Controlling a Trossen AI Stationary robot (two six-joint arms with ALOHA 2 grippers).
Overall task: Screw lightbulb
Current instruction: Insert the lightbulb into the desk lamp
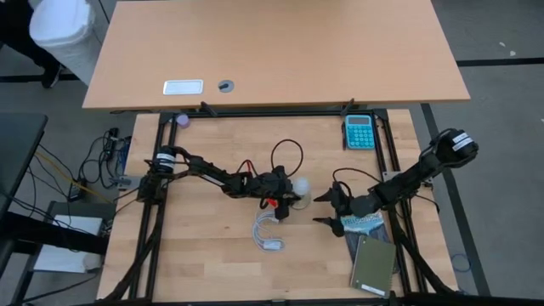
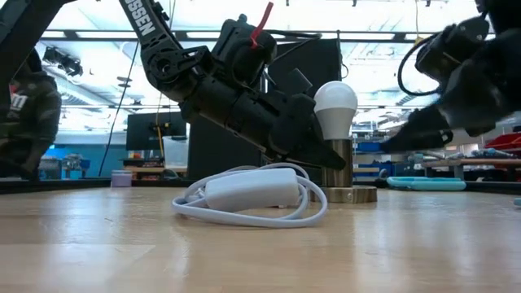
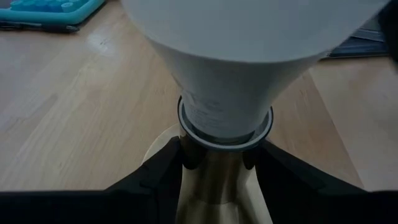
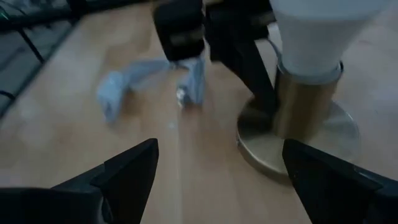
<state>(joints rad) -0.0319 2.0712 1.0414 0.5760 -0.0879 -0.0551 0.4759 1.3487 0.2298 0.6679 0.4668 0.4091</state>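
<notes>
The white lightbulb point(image 2: 335, 102) stands upright in a brass socket point(image 2: 337, 167). The socket's round base disc point(image 2: 350, 194) rests flat on the wooden table. In the high view the lightbulb point(image 1: 303, 184) sits at mid-table. My left gripper point(image 3: 217, 163) reaches it from the table's left and is shut on the socket below the lightbulb point(image 3: 249, 56). My right gripper point(image 4: 217, 168) hovers open a short way to the right of the lightbulb point(image 4: 317, 31), pointing at the socket point(image 4: 305, 99) and touching nothing. It also shows in the high view as my right gripper point(image 1: 318, 211). My left gripper pinches the socket's brass stem point(image 3: 214, 186) between its two fingers point(image 3: 163, 168), just under the lightbulb's collar. The fingers come from the table's left, slanting down. The socket stays upright with its base disc on the table.
A white cord with an inline switch point(image 1: 268, 231) lies coiled just near of the socket. A teal calculator point(image 1: 359, 131) sits at the far right. A blue packet point(image 1: 364, 223) and a green notebook point(image 1: 374, 265) lie under and near my right arm.
</notes>
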